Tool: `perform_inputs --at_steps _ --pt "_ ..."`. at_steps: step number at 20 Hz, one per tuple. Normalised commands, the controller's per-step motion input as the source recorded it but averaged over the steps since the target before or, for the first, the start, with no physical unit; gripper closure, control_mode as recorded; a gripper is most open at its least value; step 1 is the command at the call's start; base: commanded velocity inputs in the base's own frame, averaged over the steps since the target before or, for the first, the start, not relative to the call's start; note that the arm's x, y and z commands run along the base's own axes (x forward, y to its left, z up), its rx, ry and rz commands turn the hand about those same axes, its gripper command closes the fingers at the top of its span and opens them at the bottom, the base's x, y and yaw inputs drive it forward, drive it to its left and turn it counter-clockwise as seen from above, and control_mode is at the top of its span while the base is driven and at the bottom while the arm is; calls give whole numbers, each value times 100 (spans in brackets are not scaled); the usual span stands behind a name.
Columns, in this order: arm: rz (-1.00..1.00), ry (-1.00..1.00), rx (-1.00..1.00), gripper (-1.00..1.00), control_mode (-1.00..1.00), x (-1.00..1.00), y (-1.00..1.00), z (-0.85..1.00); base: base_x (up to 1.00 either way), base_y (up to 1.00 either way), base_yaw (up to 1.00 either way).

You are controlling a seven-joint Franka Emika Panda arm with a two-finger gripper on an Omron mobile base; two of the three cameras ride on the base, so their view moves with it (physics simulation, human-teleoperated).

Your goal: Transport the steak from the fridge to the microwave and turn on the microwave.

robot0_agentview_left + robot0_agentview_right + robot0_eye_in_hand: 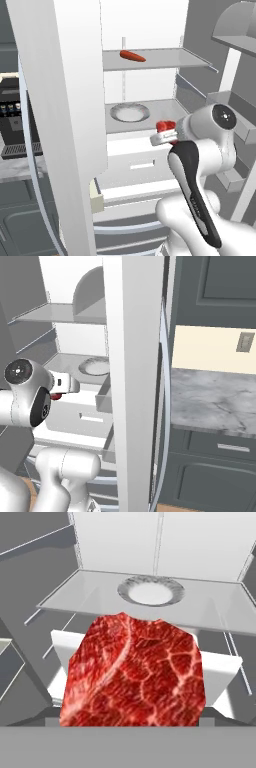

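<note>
Item: steak (pixel 134 671) | Location: in front of fridge (pixel 150 107) shelf, plate (pixel 129 112) behind | Gripper (pixel 166 131): clamped on steak | Handling: withdraw level, clear open door (pixel 60 90), keep grip firm.

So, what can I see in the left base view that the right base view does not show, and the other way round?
Only the left base view shows the orange-red carrot-like item on the upper fridge shelf and a black coffee machine on the counter at far left.

Only the right base view shows a wall outlet.

Both show the open fridge, the empty plate on its middle shelf, and the gripper with the red steak between its fingers, in front of that shelf.
</note>
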Motion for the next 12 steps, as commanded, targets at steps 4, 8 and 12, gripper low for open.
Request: perform_inputs --at_steps 4,8,12 --pt "0 0 0 100 -100 -13 0 0 0 0 0" --pt "0 0 0 100 -100 0 0 0 0 0 0" --pt "0 0 0 100 -100 0 0 0 0 0 0"
